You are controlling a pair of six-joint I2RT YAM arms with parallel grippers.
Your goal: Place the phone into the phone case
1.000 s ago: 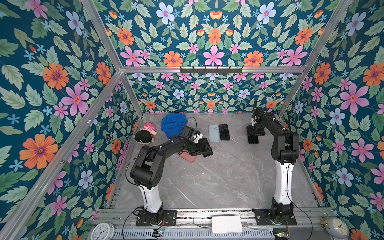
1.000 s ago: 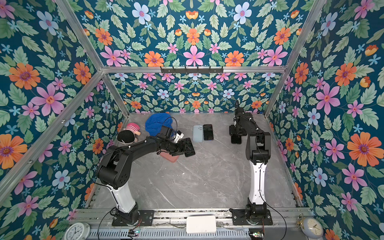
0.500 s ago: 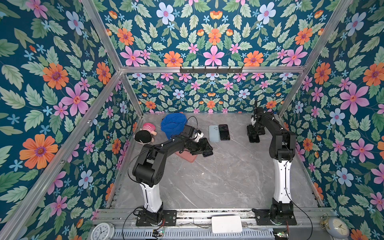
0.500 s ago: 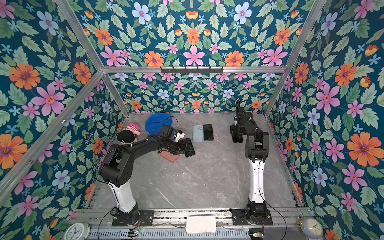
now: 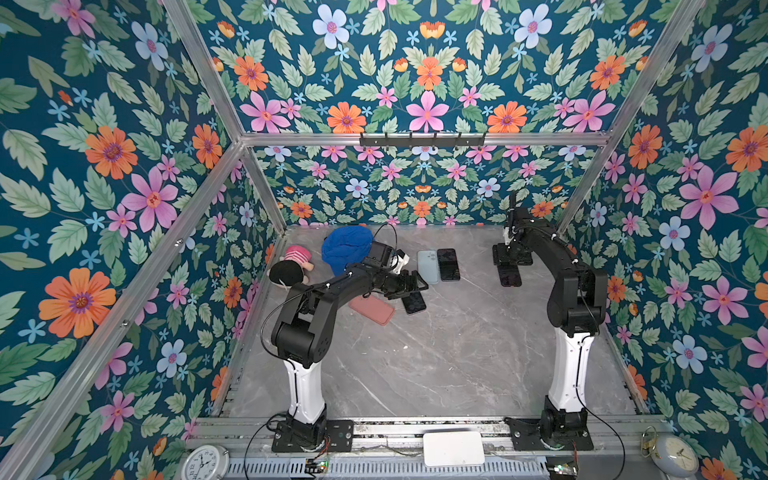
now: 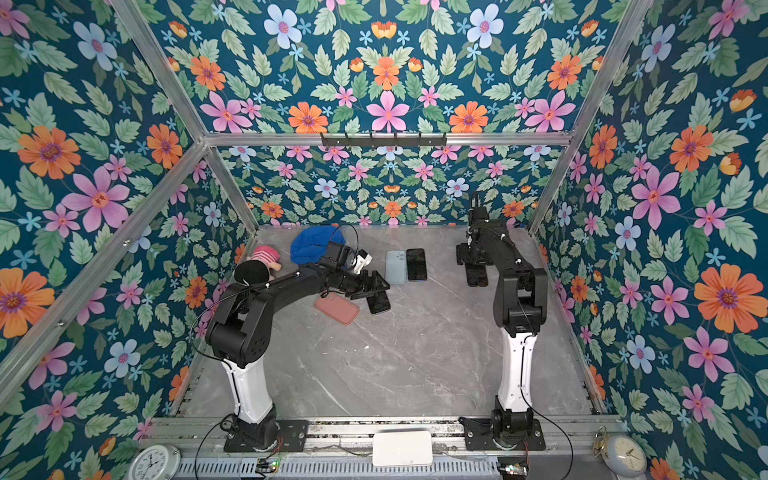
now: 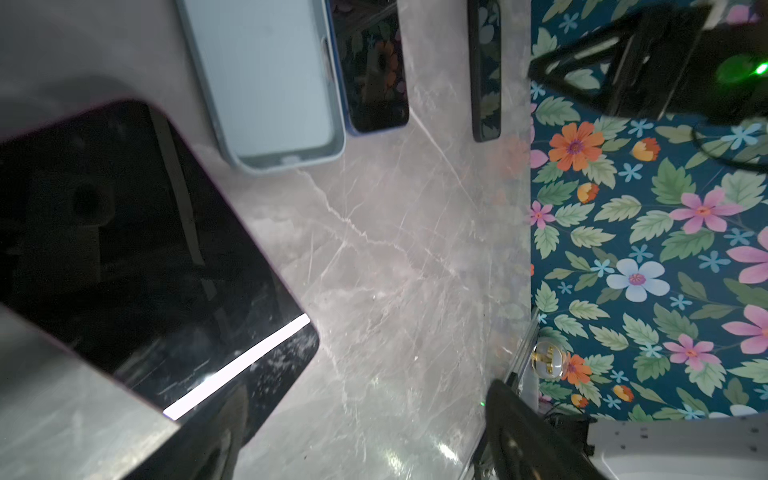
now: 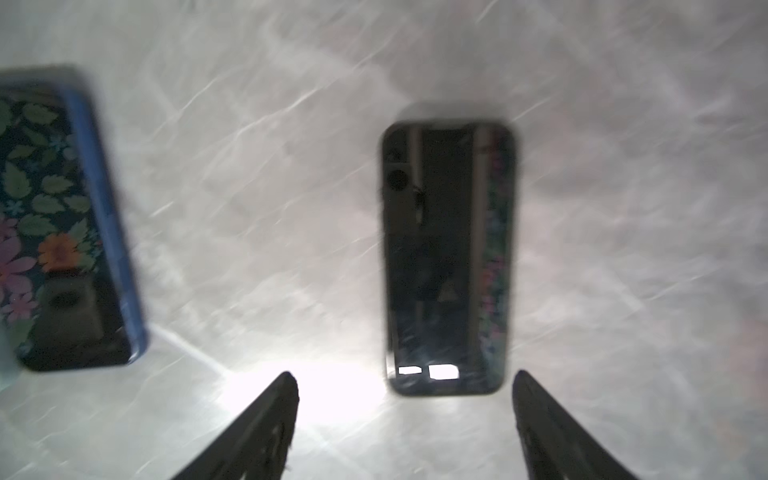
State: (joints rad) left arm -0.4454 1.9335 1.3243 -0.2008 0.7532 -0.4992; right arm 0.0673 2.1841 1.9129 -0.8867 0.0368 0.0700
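Note:
In both top views my left gripper (image 5: 413,284) (image 6: 376,286) hovers open just above a black phone (image 5: 414,302) (image 6: 379,302) that lies flat beside a pink phone case (image 5: 371,308) (image 6: 336,309). The left wrist view shows this phone (image 7: 145,257) large beside one finger, nothing between the fingers of the left gripper (image 7: 365,415). Behind lie a light blue phone case (image 5: 428,266) (image 7: 270,83) and a blue-edged phone (image 5: 449,264) (image 8: 62,228). My right gripper (image 5: 508,259) (image 8: 404,376) stands open over another black phone (image 5: 510,275) (image 8: 449,257), not touching it.
A blue cloth (image 5: 347,249) and a small doll (image 5: 291,266) lie at the back left, close to my left arm. Floral walls (image 5: 665,249) enclose the marble table (image 5: 436,357) on three sides. A white box (image 5: 453,448) sits on the front rail.
My right gripper's jaws have spread a little wider above the black phone. The left arm has shifted only slightly, its gripper staying open over its phone.

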